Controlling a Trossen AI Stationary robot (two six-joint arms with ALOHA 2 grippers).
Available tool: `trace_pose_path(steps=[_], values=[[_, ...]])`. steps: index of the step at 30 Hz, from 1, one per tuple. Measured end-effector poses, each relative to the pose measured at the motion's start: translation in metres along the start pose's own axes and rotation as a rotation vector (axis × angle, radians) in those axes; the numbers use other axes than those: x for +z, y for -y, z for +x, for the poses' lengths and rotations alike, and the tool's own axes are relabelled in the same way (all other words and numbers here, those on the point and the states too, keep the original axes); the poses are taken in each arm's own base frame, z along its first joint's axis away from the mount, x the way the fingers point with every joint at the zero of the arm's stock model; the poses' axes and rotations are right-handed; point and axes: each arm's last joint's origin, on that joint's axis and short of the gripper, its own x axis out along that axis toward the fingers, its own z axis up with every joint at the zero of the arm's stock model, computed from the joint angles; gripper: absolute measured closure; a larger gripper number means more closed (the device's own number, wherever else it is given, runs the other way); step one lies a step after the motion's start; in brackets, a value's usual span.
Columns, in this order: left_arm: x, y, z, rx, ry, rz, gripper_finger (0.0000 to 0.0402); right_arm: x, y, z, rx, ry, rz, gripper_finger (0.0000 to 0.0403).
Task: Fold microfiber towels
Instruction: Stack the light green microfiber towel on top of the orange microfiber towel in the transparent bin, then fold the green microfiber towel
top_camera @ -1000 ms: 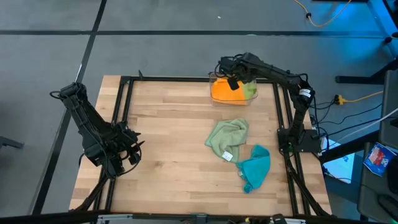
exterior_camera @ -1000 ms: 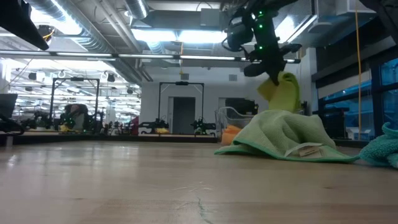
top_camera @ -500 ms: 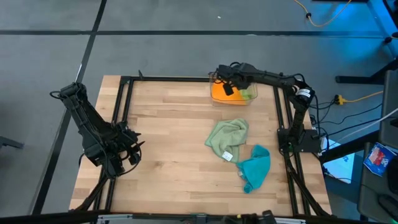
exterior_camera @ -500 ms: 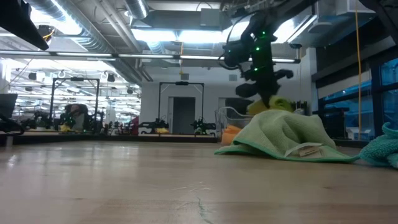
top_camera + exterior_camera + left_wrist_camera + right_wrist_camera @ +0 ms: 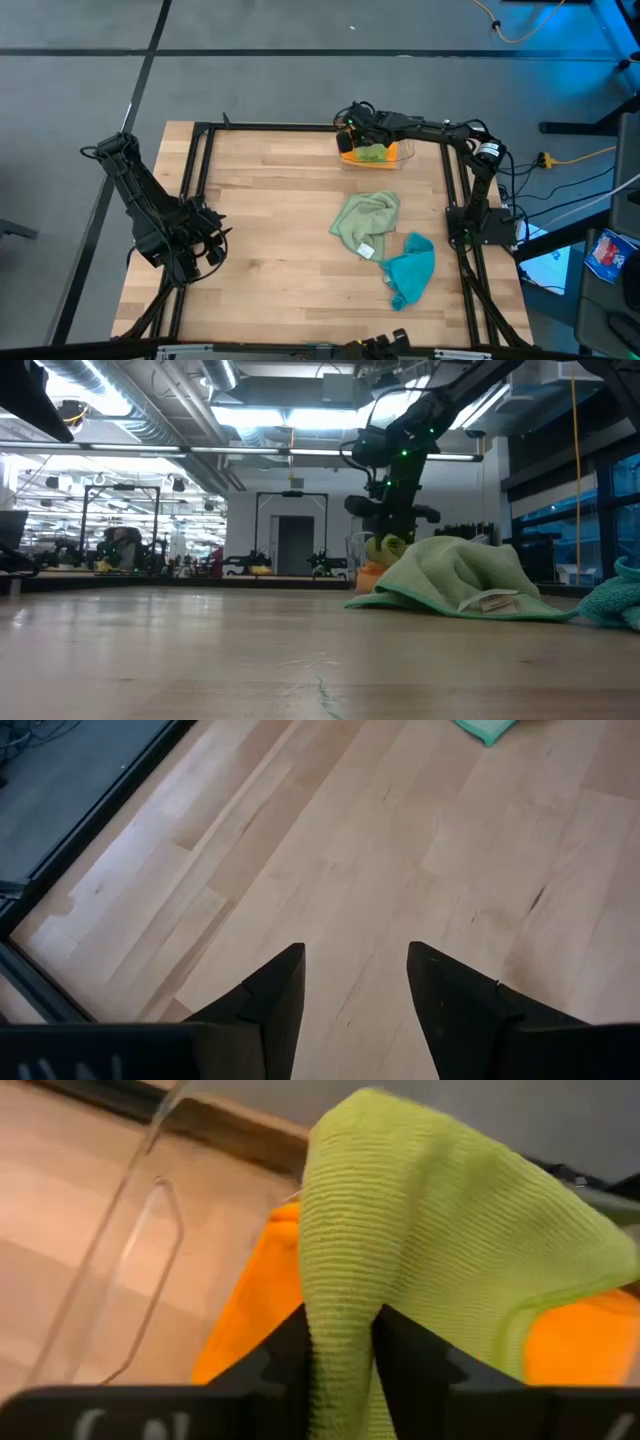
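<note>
While the right gripper (image 5: 338, 1342) pinches the lime towel (image 5: 420, 1230) over the orange towel (image 5: 350, 146) in the bin (image 5: 402, 160), we note sage towel (image 5: 364, 222) and teal towel (image 5: 412, 268) lie unfolded mid-table; left gripper (image 5: 348, 982) open, empty.

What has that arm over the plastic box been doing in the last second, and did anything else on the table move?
The right gripper carried the lime green towel down from above the clear bin and lowered it in, onto the orange towel. The cloth sits between its fingers, which have begun to part. The left gripper, open, the sage green towel and the teal towel stayed put.
</note>
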Motion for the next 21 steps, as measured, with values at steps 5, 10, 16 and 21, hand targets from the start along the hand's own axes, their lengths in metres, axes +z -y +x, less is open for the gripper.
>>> trace_pose_path(steps=[5, 10, 16, 21], values=[[0.000, 0.000, 0.000, 0.000, -0.001, 0.000, 0.0230, -0.002, 0.001, 0.002, 0.016, -0.016, 0.004, 0.0257], [0.000, 0.000, 0.000, 0.000, -0.002, 0.000, 0.0232, 0.001, -0.004, 0.002, 0.117, -0.024, 0.007, 0.0225], [0.000, 0.000, 0.000, 0.000, -0.002, 0.000, 0.0230, 0.018, -0.011, -0.012, 0.247, -0.036, -0.076, 0.0212], [0.000, 0.000, 0.000, -0.001, -0.001, -0.001, 0.0232, 0.038, -0.014, -0.043, 0.254, -0.077, -0.161, 0.0218]])
